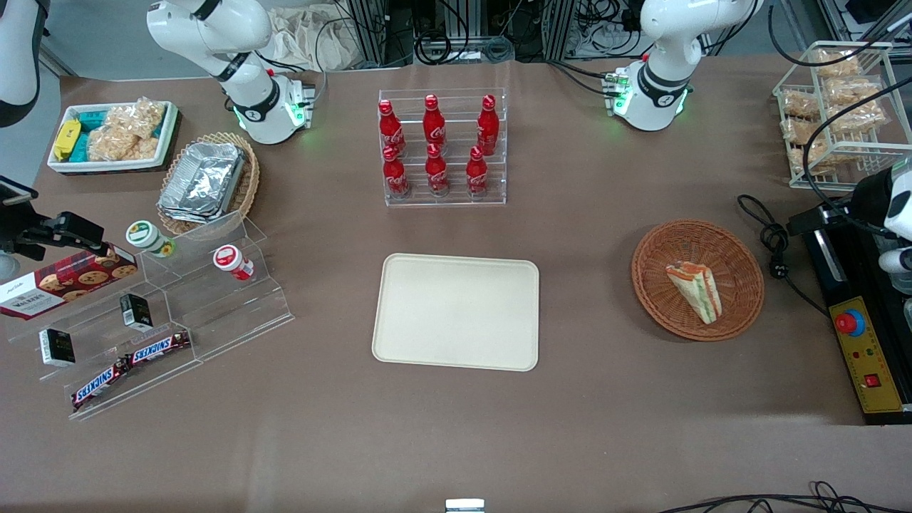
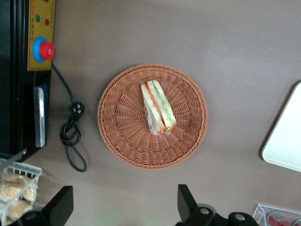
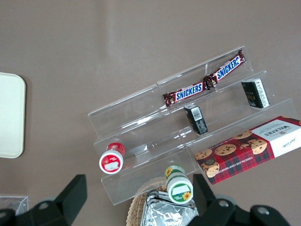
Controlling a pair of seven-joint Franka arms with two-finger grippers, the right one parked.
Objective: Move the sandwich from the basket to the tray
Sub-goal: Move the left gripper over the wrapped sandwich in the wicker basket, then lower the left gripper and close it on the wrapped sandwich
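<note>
The sandwich (image 1: 695,290) (image 2: 158,108), a pale wedge with orange and green layers, lies in the round reddish-brown wicker basket (image 1: 741,258) (image 2: 122,136) toward the working arm's end of the table. The cream rectangular tray (image 1: 456,313) (image 2: 288,141) lies bare at the table's middle, beside the basket. My gripper (image 2: 123,203) hangs high above the table next to the basket's rim, open wide, with nothing between its black fingers (image 2: 186,200). It touches neither basket nor sandwich.
A black control box with a red stop button (image 1: 850,323) (image 2: 43,50) and a coiled cable (image 1: 773,239) (image 2: 70,136) lie beside the basket. A wire rack of snacks (image 1: 833,114) stands farther from the front camera. A clear rack of red bottles (image 1: 442,146) stands past the tray.
</note>
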